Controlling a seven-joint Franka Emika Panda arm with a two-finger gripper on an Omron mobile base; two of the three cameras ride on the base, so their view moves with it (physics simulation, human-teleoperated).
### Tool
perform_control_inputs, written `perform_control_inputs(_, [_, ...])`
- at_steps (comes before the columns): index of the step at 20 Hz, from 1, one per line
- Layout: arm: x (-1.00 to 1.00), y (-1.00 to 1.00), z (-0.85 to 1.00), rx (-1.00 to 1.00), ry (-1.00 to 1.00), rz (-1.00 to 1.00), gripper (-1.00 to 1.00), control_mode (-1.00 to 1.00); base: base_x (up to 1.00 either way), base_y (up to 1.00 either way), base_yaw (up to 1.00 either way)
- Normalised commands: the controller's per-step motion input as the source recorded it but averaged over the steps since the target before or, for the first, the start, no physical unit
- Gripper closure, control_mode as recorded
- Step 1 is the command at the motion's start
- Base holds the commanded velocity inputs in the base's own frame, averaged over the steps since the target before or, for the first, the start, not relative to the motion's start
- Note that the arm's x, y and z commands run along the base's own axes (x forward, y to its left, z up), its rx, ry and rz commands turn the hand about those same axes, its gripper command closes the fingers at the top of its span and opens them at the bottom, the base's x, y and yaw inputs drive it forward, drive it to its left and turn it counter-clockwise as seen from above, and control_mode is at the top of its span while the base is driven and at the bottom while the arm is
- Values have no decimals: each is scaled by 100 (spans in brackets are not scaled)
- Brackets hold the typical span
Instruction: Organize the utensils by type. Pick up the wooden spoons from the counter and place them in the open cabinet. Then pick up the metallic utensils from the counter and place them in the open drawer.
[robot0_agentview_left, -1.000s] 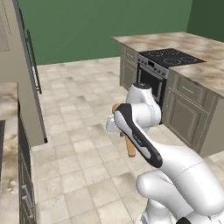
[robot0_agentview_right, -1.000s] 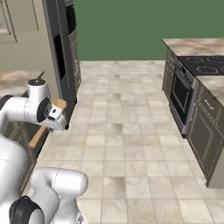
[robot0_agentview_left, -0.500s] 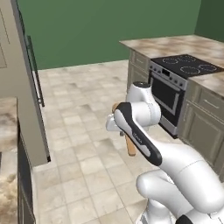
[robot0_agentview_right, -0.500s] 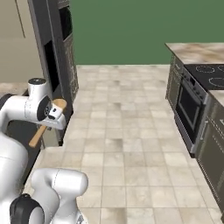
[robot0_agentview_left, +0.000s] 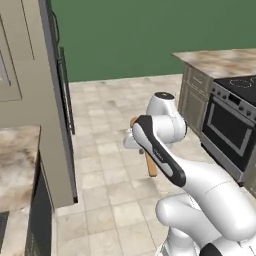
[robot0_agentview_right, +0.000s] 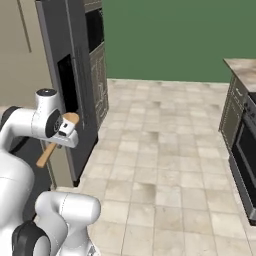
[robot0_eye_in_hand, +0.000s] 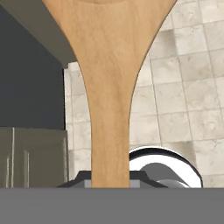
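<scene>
Across the beige stone-tiled floor (robot0_agentview_right: 165, 165) that spreads out ahead of you, a flat dark green wall (robot0_agentview_left: 150, 35) closes off the far end of the kitchen. To your left rises a tall beige cabinet column (robot0_agentview_left: 30, 100) with a dark grey fridge set beside it, and a patch of beige-and-brown marbled tabletop (robot0_agentview_left: 15, 165) sits low at the left edge of the left base view. To your right stands a marbled island with taupe fronts (robot0_agentview_left: 197, 90) carrying a black cooktop and a steel-and-black oven (robot0_agentview_left: 232, 127). Your white arm is folded up over the open floor, well clear of both sides. Your gripper (robot0_agentview_right: 64, 134) is clamped on the large orange-tan wooden spoon (robot0_agentview_right: 55, 145), grasping it along the handle; the spoon hangs in the air at a slant, bowl up near the wrist and handle end pointing down. From the hand view, the spoon (robot0_eye_in_hand: 109, 87) runs straight up between the fingertips, widening into its bowl.
</scene>
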Motion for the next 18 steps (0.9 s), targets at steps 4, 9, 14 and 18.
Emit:
perform_control_inputs(4, [0, 0, 0, 0, 0, 0, 100, 100, 95, -14, 44])
perform_control_inputs(9, [0, 0, 0, 0, 0, 0, 100, 100, 79, -11, 60])
perform_control_inputs(14, [0, 0, 0, 0, 0, 0, 100, 100, 75, -15, 63])
perform_control_inputs(18, [0, 0, 0, 0, 0, 0, 100, 100, 36, -20, 75])
